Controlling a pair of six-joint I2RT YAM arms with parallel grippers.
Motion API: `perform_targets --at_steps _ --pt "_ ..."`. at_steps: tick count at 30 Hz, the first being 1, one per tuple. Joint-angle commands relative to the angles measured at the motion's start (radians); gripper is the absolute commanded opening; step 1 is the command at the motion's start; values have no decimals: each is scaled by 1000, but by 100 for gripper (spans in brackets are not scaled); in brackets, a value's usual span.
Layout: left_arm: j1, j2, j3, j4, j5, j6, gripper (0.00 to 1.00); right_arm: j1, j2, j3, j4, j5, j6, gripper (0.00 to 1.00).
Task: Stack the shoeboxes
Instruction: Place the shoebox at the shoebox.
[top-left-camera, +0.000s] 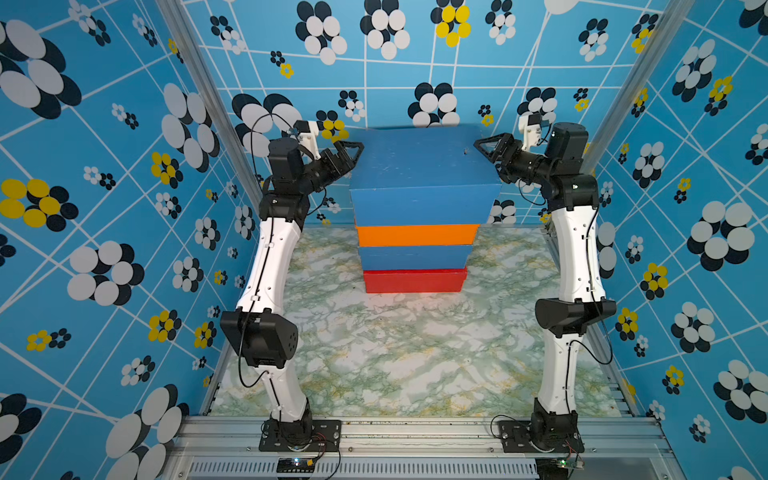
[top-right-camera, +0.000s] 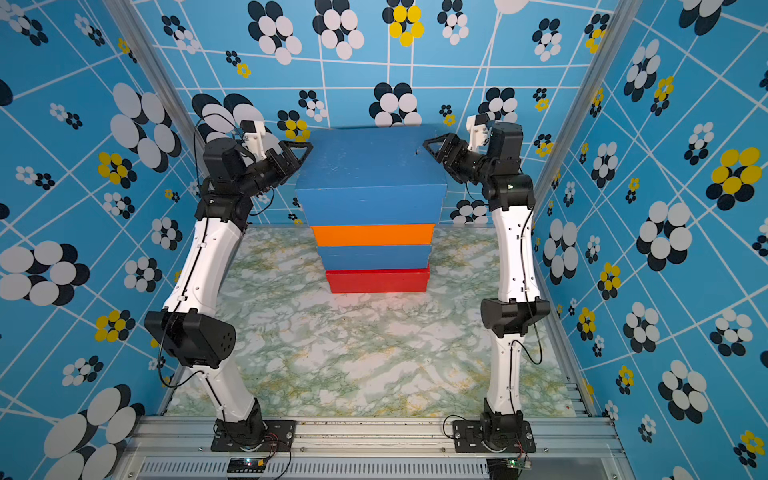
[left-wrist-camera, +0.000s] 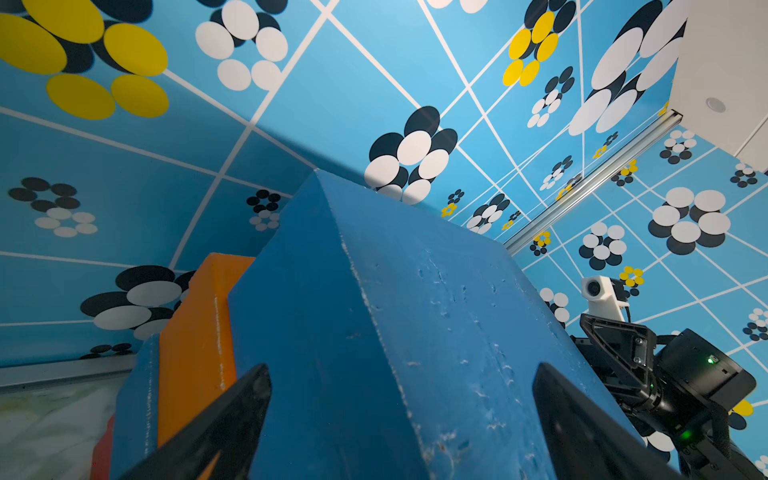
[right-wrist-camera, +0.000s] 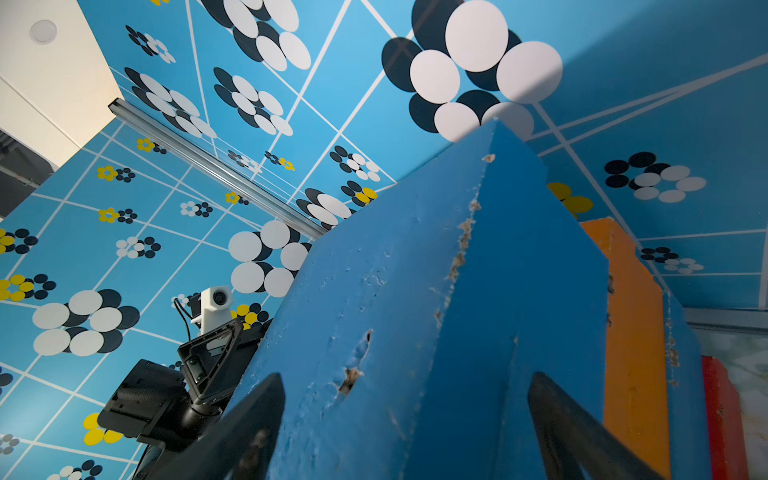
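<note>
Four shoeboxes stand in one stack at the back middle of the table, seen in both top views. From the bottom up they are a red box (top-left-camera: 415, 281), a blue box (top-left-camera: 415, 257), an orange box (top-left-camera: 417, 235) and a top blue box (top-left-camera: 419, 166) (top-right-camera: 370, 166). My left gripper (top-left-camera: 353, 156) (left-wrist-camera: 403, 370) is at the top box's left edge. My right gripper (top-left-camera: 484, 153) (right-wrist-camera: 406, 376) is at its right edge. Both are open, with one finger over the lid and one beside the side wall. The top blue box (left-wrist-camera: 415, 311) (right-wrist-camera: 415, 291) fills both wrist views.
The stack stands on a marbled green-white tabletop (top-left-camera: 395, 353), close to the flowered blue back wall (top-left-camera: 395, 91). Patterned side walls close in behind each arm. An aluminium rail (top-left-camera: 415, 428) with the arm bases runs along the front edge.
</note>
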Motion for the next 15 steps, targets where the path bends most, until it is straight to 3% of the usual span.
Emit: perform_targets --at_steps 1,8,15 --pt "17 -9 39 10 4 -6 99 -8 -31 24 -7 9 -35 96" --pt "36 -126 -23 28 1 12 100 -8 -149 25 -109 47 -121 99" --pt "34 -342 -245 92 -6 67 99 -3 -250 22 -276 71 -251 99"
